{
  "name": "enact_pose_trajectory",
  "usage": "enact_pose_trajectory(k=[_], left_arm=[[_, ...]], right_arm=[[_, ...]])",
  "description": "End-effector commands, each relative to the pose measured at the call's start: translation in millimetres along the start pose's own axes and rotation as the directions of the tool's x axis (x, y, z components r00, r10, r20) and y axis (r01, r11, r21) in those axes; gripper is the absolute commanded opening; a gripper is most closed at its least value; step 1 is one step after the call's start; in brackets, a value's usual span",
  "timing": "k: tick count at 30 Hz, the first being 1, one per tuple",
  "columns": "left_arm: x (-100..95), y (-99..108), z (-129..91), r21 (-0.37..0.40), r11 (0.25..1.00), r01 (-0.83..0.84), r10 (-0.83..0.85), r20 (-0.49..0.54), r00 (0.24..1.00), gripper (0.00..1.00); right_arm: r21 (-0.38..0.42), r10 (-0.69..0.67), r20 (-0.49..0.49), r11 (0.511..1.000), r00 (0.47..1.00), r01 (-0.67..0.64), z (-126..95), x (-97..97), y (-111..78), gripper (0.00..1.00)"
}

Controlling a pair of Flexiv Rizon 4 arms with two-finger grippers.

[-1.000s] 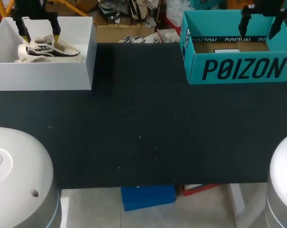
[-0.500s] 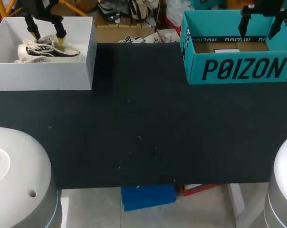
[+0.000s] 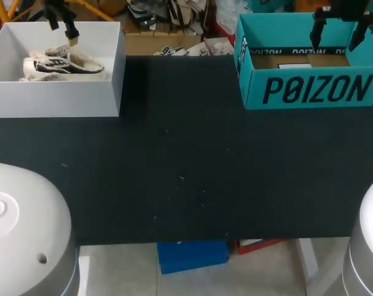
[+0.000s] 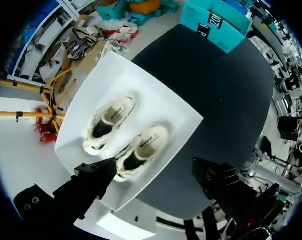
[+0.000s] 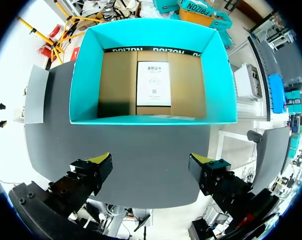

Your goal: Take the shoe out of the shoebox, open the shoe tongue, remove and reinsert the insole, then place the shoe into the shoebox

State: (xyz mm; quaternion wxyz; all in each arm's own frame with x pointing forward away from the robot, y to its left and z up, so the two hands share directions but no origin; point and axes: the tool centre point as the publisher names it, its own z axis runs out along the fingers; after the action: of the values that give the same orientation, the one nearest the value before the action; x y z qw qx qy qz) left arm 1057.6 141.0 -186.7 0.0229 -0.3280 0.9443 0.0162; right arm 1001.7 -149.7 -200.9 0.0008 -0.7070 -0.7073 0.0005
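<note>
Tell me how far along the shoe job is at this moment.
Done: nothing visible yet. Both shoes lie in the white box, none out on the table. In hand: the left gripper hangs open above the shoes, holding nothing; the right gripper is open over the teal box, which holds only a card. Left: lifting a shoe out, opening the tongue, insole out and back, boxing it.

White on the shoebox (image 3: pixel 57 98); cream with black trim on the shoes (image 3: pixel 63 63). Teal with black lettering on the second box (image 3: pixel 309 89), brown inside, white card (image 5: pixel 153 82). Black counter (image 3: pixel 186 172). Yellow-tipped right pincer (image 5: pixel 151 162).
</note>
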Motion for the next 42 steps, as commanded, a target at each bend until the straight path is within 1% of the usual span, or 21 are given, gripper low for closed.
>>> enact_pose_trajectory(k=[1, 4, 5, 14, 15, 16, 17, 18, 19, 21, 26, 28, 30, 31, 33, 35, 36, 42], left_arm=[[-4.0, -6, 1, -0.192, 0.483, -0.854, 0.875, 0.07, 0.479, 1.0], [-4.0, -6, 1, -0.212, 0.394, -0.895, 0.919, 0.066, 0.389, 1.0], [-4.0, -6, 1, -0.213, 0.384, -0.898, 0.923, 0.065, 0.379, 1.0], [-4.0, -6, 1, -0.213, 0.384, -0.898, 0.923, 0.065, 0.379, 1.0], [-2.2, -7, 4, -0.207, 0.399, -0.893, 0.917, 0.083, 0.391, 1.0], [-1.7, -8, 7, -0.221, 0.388, -0.895, 0.922, 0.097, 0.376, 0.92], [-1.7, -8, 7, -0.221, 0.388, -0.895, 0.922, 0.097, 0.376, 0.92], [-3.4, -9, 9, -0.197, 0.39, -0.899, 0.92, 0.129, 0.37, 1.0], [-7.5, -8, 10, -0.186, 0.389, -0.902, 0.918, 0.156, 0.364, 1.0], [-14.6, -4, 15, -0.196, 0.386, -0.901, 0.918, 0.174, 0.355, 1.0], [-32.4, 9, 24, -0.182, 0.401, -0.898, 0.909, 0.199, 0.366, 1.0], [-37.5, 14, 29, -0.169, 0.403, -0.899, 0.907, 0.205, 0.368, 1.0], [-40.3, 17, 33, -0.171, 0.407, -0.897, 0.906, 0.204, 0.371, 1.0], [-42.0, 19, 36, -0.17, 0.408, -0.897, 0.905, 0.204, 0.373, 0.89], [-44.3, 22, 43, -0.168, 0.408, -0.898, 0.906, 0.199, 0.374, 0.96], [-45.6, 24, 48, -0.162, 0.414, -0.896, 0.903, 0.198, 0.381, 0.92], [-46.1, 25, 51, -0.163, 0.417, -0.894, 0.902, 0.195, 0.385, 0.89], [-48.2, 32, 68, -0.148, 0.47, -0.87, 0.878, 0.178, 0.444, 0.9]], right_arm=[[0.0, 0.0, 0.001, 1.0, 1.0, 0.0, -1, -0.2, -0.4, 1.0], [0.0, 0.0, 0.001, 1.0, 1.0, 0.0, -1, -0.2, -0.4, 1.0], [0.0, 0.0, 0.001, 1.0, 1.0, 0.0, -1, -0.2, -0.4, 1.0], [0.0, 0.0, 0.001, 1.0, 1.0, 0.0, -1, -0.2, -0.4, 1.0], [0.0, 0.0, 0.001, 1.0, 1.0, 0.0, -1, -0.2, -0.4, 1.0], [0.0, 0.0, 0.001, 1.0, 1.0, 0.0, -1, -0.2, -0.4, 1.0], [0.0, 0.0, 0.001, 1.0, 1.0, 0.0, -1, -0.2, -0.4, 1.0], [0.0, 0.0, 0.001, 1.0, 1.0, 0.0, -1, -0.2, -0.4, 1.0], [0.0, 0.0, 0.001, 1.0, 1.0, 0.0, -1, -0.2, -0.4, 1.0], [0.0, 0.0, 0.001, 1.0, 1.0, 0.0, -1, -0.2, -0.4, 1.0], [0.0, 0.0, 0.001, 1.0, 1.0, 0.0, -1, -0.2, -0.4, 1.0], [0.0, 0.0, 0.001, 1.0, 1.0, 0.0, -1, -0.2, -0.4, 1.0], [0.0, 0.0, 0.001, 1.0, 1.0, 0.0, -1, -0.2, -0.4, 1.0], [0.0, 0.0, 0.001, 1.0, 1.0, 0.0, -1, -0.2, -0.4, 1.0], [0.0, 0.0, 0.001, 1.0, 1.0, 0.0, -1, -0.2, -0.4, 1.0], [0.0, 0.0, 0.001, 1.0, 1.0, 0.0, -1, -0.2, -0.4, 1.0], [0.0, 0.0, 0.001, 1.0, 1.0, 0.0, -1, -0.2, -0.4, 1.0], [0.0, 0.0, 0.001, 1.0, 1.0, 0.0, -1, -0.2, -0.4, 1.0]])
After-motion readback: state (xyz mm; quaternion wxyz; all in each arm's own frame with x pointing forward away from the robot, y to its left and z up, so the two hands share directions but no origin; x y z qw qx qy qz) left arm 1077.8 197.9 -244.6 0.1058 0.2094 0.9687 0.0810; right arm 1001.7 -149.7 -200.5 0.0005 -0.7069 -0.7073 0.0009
